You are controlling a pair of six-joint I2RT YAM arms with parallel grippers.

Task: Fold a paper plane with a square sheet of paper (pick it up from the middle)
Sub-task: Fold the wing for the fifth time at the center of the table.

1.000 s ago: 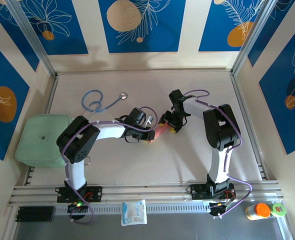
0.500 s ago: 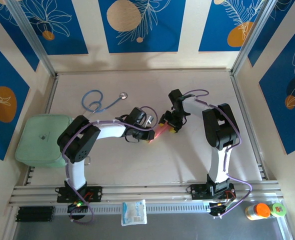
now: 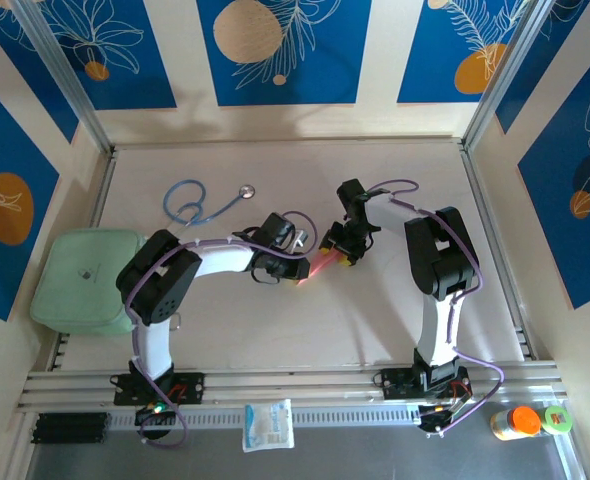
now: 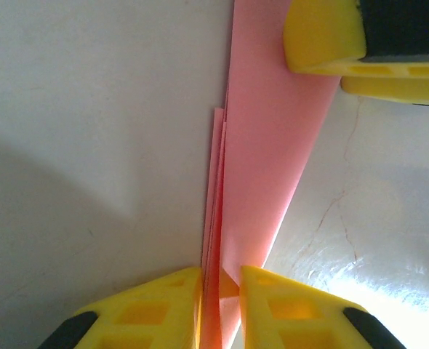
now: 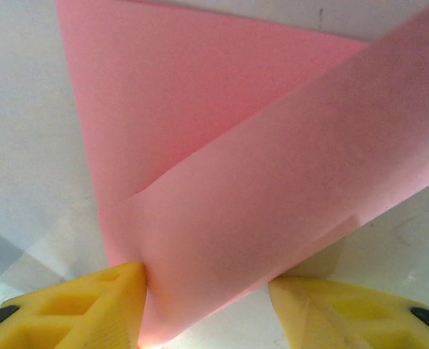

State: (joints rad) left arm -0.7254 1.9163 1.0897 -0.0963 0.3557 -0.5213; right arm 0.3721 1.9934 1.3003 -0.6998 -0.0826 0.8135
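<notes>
the table point(image 3: 275, 320) is a pale, matte board with metal rails along its sides. a blue stethoscope point(image 3: 197, 204) lies looped on the far left part. a pale green pad point(image 3: 85, 278) lies at the left edge, over the rail. near the middle, folded pink paper point(image 3: 320, 265) touches the surface. on the grey strip point(image 3: 375, 450) along the near edge lie a white packet with blue print point(image 3: 268, 425) and, at the right end, an orange-capped bottle point(image 3: 520, 422).

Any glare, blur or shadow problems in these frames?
Left wrist: blown-out glare on the table at lower right, broad shadow at left, pink paper reasonably sharp. Right wrist: paper slightly soft, no glare, a grey shadow at lower left. Top external: even light, sharp throughout.
</notes>
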